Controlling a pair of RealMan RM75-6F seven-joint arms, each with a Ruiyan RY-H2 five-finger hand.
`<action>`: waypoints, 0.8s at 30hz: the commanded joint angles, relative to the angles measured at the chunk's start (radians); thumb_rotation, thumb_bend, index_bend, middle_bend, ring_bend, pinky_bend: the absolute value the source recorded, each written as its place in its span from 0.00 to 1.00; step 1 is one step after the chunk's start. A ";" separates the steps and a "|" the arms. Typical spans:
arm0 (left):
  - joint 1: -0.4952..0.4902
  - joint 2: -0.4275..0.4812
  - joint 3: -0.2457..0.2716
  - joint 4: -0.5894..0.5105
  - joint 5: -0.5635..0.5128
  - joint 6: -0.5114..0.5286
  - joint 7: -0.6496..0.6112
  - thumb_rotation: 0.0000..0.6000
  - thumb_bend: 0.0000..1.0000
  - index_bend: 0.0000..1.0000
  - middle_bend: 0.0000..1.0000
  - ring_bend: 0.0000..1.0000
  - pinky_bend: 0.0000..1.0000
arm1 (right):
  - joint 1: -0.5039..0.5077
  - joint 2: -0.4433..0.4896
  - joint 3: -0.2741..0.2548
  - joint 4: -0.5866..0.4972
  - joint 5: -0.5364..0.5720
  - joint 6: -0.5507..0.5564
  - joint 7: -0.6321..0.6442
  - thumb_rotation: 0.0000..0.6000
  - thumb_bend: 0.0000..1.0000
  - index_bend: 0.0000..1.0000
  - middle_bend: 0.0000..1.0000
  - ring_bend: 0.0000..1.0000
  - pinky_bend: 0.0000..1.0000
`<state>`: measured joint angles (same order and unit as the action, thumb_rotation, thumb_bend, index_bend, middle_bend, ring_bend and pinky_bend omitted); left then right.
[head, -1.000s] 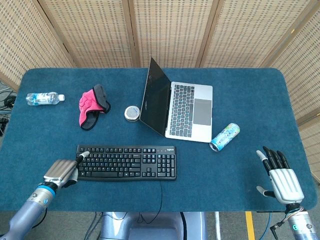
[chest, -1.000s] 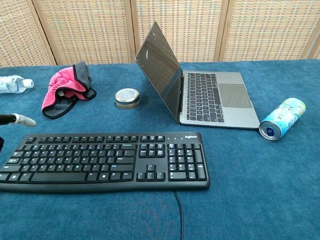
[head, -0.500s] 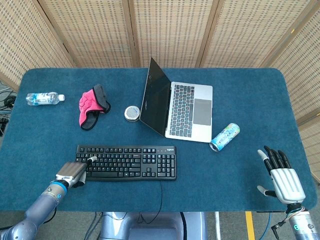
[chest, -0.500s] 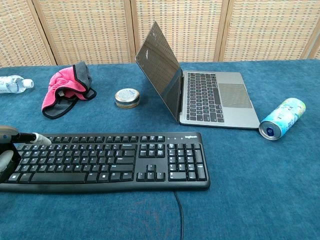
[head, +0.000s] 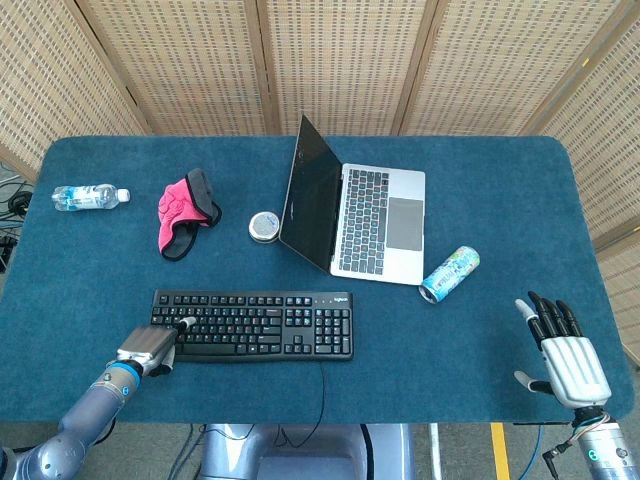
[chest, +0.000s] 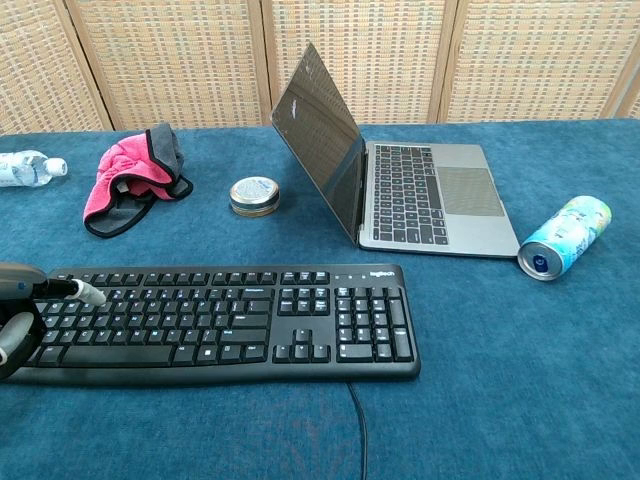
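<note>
Near the front edge of the table (head: 480, 180), toward its left corner, the black keyboard (head: 252, 325) lies flat with its cable running off the front edge. It looks like a light, stiff slab of plastic that would slide easily on the blue cloth; I'd judge the bare short ends or the long front rim the safest places to take hold, since the keys give under any pressure. The left hand (head: 150, 349) sits at the keyboard's left end with one finger stretched out onto the keys and the rest curled in, holding nothing. The right hand (head: 565, 352) hovers by the front right corner, fingers spread and empty, well apart from the drink can (head: 449, 274) lying on its side.
</note>
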<state>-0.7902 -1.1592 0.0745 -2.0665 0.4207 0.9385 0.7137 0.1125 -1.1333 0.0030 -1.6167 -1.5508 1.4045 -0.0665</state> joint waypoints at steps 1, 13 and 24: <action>-0.010 -0.004 0.007 0.003 -0.009 0.001 -0.004 1.00 0.91 0.00 0.61 0.64 0.40 | 0.000 0.000 0.000 0.000 0.000 0.000 0.001 1.00 0.02 0.00 0.00 0.00 0.00; -0.047 -0.015 0.036 0.014 -0.036 0.005 -0.024 1.00 0.91 0.00 0.61 0.64 0.40 | -0.001 0.002 0.001 0.003 -0.002 0.004 0.011 1.00 0.02 0.00 0.00 0.00 0.00; -0.076 -0.025 0.058 0.026 -0.061 0.004 -0.032 1.00 0.91 0.00 0.61 0.64 0.40 | -0.002 0.001 0.002 0.005 -0.004 0.008 0.012 1.00 0.01 0.00 0.00 0.00 0.00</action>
<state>-0.8654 -1.1835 0.1315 -2.0406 0.3608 0.9416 0.6827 0.1110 -1.1328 0.0047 -1.6120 -1.5551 1.4121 -0.0546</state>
